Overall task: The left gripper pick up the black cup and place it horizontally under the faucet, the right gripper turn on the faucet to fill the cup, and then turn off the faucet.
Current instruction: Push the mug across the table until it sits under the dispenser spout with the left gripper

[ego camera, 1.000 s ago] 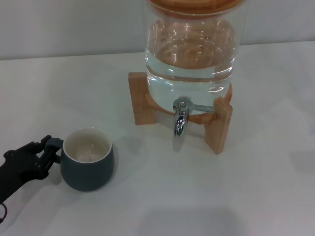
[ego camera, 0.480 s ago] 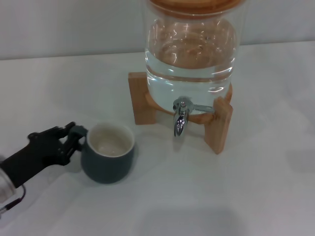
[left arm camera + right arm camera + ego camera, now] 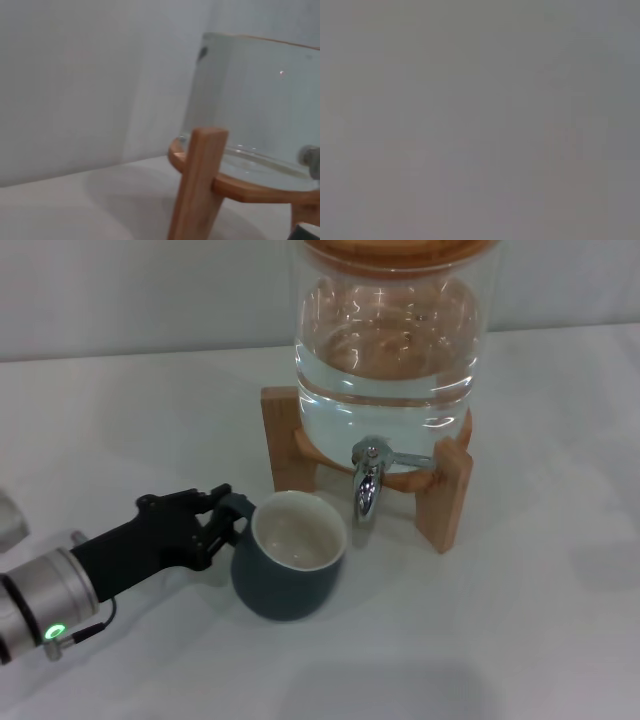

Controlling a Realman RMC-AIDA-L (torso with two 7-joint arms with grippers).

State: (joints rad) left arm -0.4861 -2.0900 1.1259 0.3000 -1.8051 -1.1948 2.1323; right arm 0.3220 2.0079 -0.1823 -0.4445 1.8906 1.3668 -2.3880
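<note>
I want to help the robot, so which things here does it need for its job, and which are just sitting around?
Needed for the job:
- the cup
- the tap
- the water jar
- the left tool, shut on the cup's handle

Just there:
- the wooden stand
- the table

The right tool is not in view.

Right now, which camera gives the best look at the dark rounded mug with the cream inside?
The head view: the whole dark mug shows, upright, with the left gripper on its handle. The left wrist view catches at most a corner sliver; the right wrist view shows nothing.
</note>
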